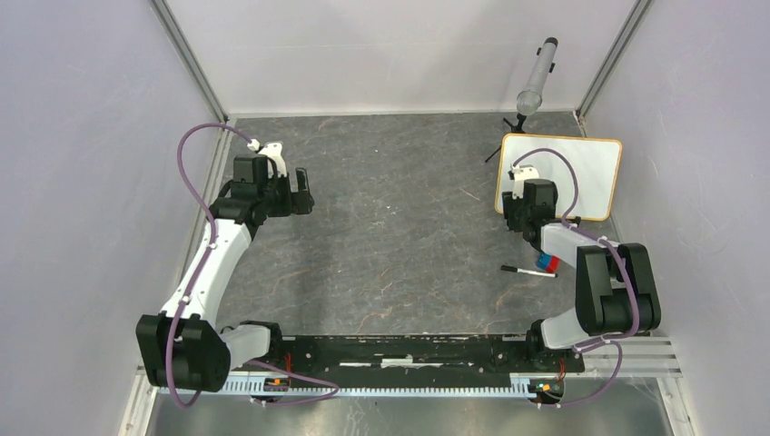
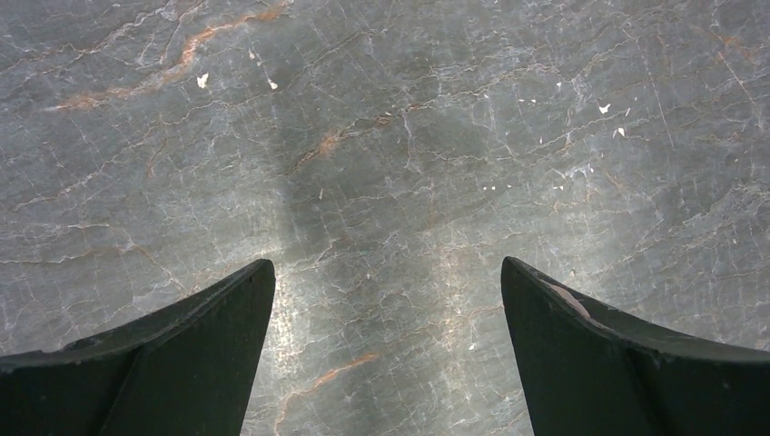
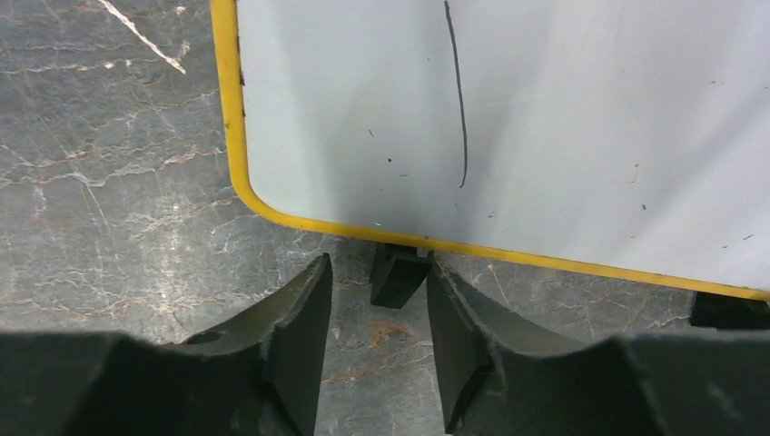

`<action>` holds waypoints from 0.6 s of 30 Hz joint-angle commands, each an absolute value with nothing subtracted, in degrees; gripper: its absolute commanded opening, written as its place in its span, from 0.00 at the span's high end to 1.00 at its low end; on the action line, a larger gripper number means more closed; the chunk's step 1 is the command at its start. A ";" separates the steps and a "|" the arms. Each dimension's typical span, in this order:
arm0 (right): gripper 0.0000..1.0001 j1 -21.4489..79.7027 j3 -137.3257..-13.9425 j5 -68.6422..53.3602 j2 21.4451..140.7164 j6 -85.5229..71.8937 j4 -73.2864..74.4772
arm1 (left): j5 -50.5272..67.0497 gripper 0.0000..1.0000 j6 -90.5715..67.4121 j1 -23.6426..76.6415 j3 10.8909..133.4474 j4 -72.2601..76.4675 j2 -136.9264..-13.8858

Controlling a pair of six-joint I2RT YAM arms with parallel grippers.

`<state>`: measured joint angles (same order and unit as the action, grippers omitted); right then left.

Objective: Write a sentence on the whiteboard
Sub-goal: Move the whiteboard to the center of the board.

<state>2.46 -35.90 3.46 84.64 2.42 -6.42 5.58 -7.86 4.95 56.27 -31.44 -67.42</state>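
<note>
Fingers of the right gripper (image 3: pixel 378 266) are standing partly apart, holding nothing, flanking a black foot (image 3: pixel 397 280) of the whiteboard (image 3: pixel 563 127), whose framed edge is sitting just ahead of them. Left gripper (image 2: pixel 386 265) is hanging wide open above the table (image 2: pixel 381 127).

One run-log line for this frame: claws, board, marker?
left claw open over table | right claw open, straddling foot of whiteboard | board shows one black stroke | marker on table, unheld
</note>
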 commanded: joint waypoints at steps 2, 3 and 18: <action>0.57 2.34 -38.08 3.41 85.51 3.67 -8.61 | 5.10 0.00 -9.33 5.01 55.99 -29.07 -65.64; 0.58 2.36 -38.06 3.43 85.58 3.75 -8.52 | 5.05 0.00 -9.32 5.02 55.99 -29.05 -65.60; 1.00 4.63 -35.26 -5.13 82.34 2.46 -6.26 | 4.05 0.00 -10.37 5.02 57.65 -30.92 -67.19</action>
